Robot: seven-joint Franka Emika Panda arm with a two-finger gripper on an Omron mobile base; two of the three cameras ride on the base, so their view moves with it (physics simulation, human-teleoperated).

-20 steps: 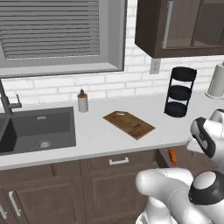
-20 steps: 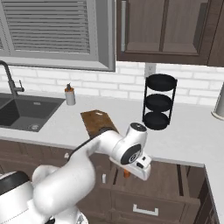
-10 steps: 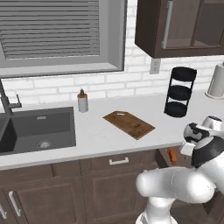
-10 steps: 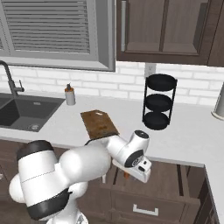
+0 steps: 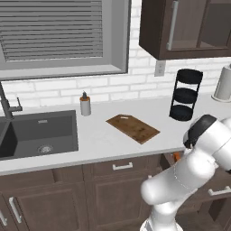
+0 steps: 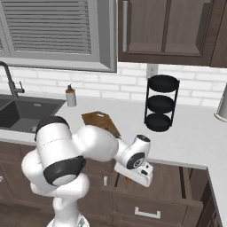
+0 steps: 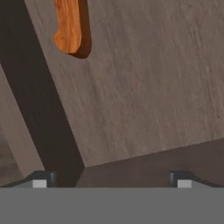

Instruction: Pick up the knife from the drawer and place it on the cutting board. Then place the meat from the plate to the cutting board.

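- The knife (image 7: 68, 25) lies flat on the floor of the drawer (image 7: 144, 83), at the upper left of the hand view; we see its orange handle, while the blade runs off the top edge. In the left base view a sliver of orange (image 5: 176, 156) shows at lower right, just under the counter edge.
- The drawer stands pulled out at lower right of the right base view (image 6: 170, 179), so its inside is reachable from above.
- We hold the gripper (image 7: 111, 179) over the drawer looking down into it; its two tips sit wide apart at the bottom of the hand view, with nothing between them. We judge this spread suits a grasp across the slim handle.
- The knife sits off to the upper left of the tips, so we think the hand must shift that way before descending.
- The cutting board (image 5: 132, 128) waits bare at centre of the counter (image 5: 97, 142), angled, between the sink (image 5: 38, 134) and the black tiered rack (image 5: 185, 94).
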